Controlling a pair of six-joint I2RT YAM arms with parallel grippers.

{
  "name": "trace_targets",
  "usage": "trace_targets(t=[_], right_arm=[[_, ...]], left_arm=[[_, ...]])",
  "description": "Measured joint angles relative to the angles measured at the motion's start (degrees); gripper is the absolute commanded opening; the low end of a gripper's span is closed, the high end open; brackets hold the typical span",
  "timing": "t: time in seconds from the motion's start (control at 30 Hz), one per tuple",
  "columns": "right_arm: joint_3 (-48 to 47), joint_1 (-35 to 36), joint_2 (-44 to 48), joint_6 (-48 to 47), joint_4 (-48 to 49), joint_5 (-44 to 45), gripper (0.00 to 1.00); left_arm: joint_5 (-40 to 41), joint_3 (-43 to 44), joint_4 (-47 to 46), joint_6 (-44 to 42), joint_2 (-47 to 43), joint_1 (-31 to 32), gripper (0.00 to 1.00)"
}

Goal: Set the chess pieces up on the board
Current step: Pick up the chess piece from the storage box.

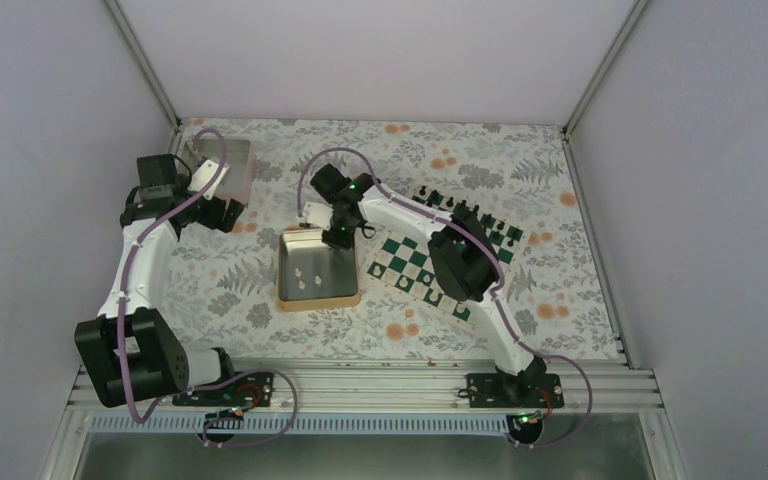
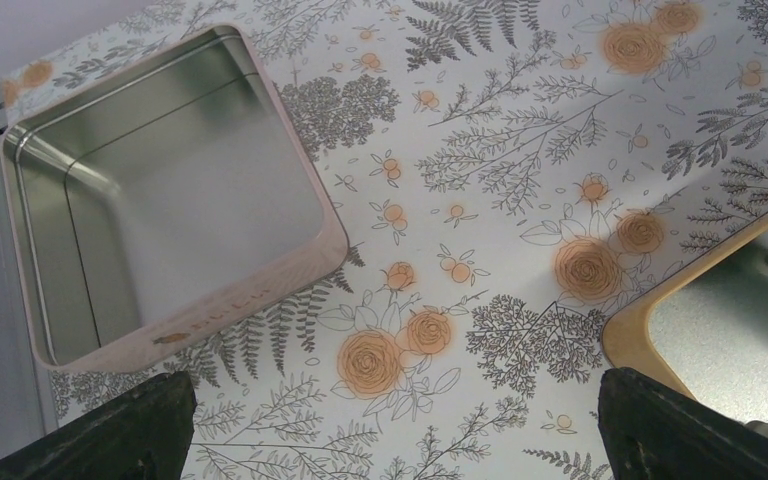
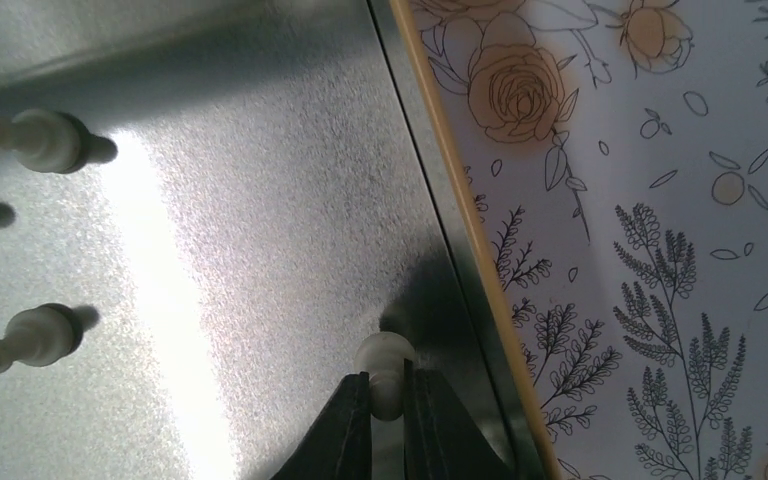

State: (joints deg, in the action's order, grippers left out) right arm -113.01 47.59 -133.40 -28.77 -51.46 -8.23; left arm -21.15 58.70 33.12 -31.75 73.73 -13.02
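- The right gripper is pinched shut on one cream chess piece, whose rounded head pokes out just past the dark fingertips.
- That piece is inside the gold-rimmed tin, close to its rim, over a brushed, shiny metal floor.
- Three more cream pieces, knobbed and smooth, sit across the tin floor, well apart from the held one.
- Beside the tin, the flat green-and-white board lies on the floral tablecloth, with small black pieces along its far edge.
- The left gripper hangs spread wide over the cloth, between a pink-rimmed metal tray and the tin's corner.
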Motion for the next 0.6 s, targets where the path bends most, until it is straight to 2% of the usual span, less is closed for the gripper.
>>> trace_targets(t=[0.3, 0.6], right_arm=[[0.76, 0.00, 3.74, 0.39, -1.14, -1.51, 0.07], [8.28, -0.46, 21.09, 0.83, -1.90, -1.03, 0.08]], left_arm=[[-0.11, 0.00, 0.02, -0.17, 0.00, 0.00, 1.00], [-0.09, 0.00, 0.22, -0.17, 0.00, 0.00, 1.00]])
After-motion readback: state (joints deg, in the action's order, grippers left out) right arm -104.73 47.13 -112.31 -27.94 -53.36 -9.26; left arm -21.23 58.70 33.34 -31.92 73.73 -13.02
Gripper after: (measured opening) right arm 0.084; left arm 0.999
